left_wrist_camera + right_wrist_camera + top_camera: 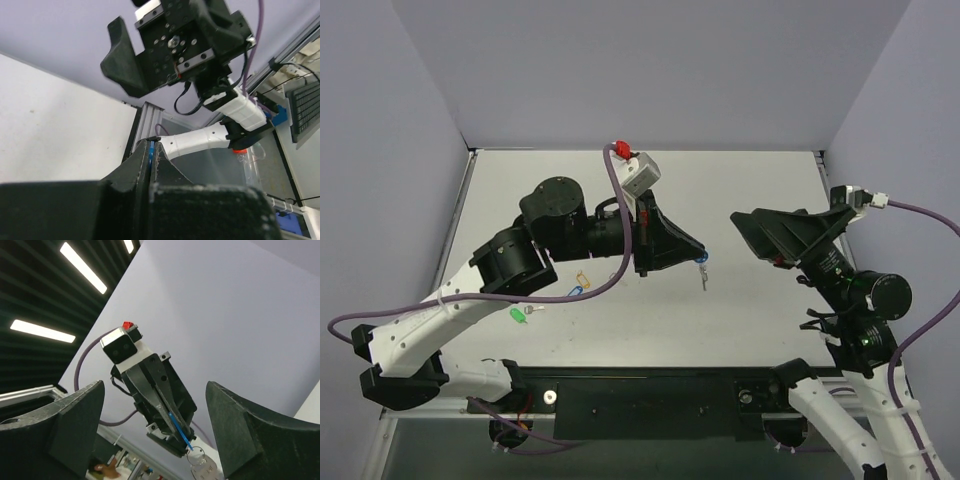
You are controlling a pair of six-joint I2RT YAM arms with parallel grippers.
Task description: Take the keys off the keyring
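Note:
My left gripper (pixel 696 251) is shut on a thin blue tag (pixel 179 427), held above the table. A small silvery keyring (pixel 197 458) hangs from the tag's tip with a silvery key (pixel 208 471) below it; the key also shows in the top view (pixel 703 277). In the left wrist view the blue tag (pixel 151 150) is a sliver between the closed jaws. My right gripper (pixel 748 238) is open and empty, facing the left one a short way to its right. The right wrist view frames the left gripper (pixel 162 397) between its spread fingers (pixel 75 425).
On the table below the left arm lie a yellow tag (pixel 583 279), a blue tag (pixel 575 291) and a green tag (pixel 517 314) with a small key (pixel 532 309). A black strip (pixel 640 398) runs along the near edge.

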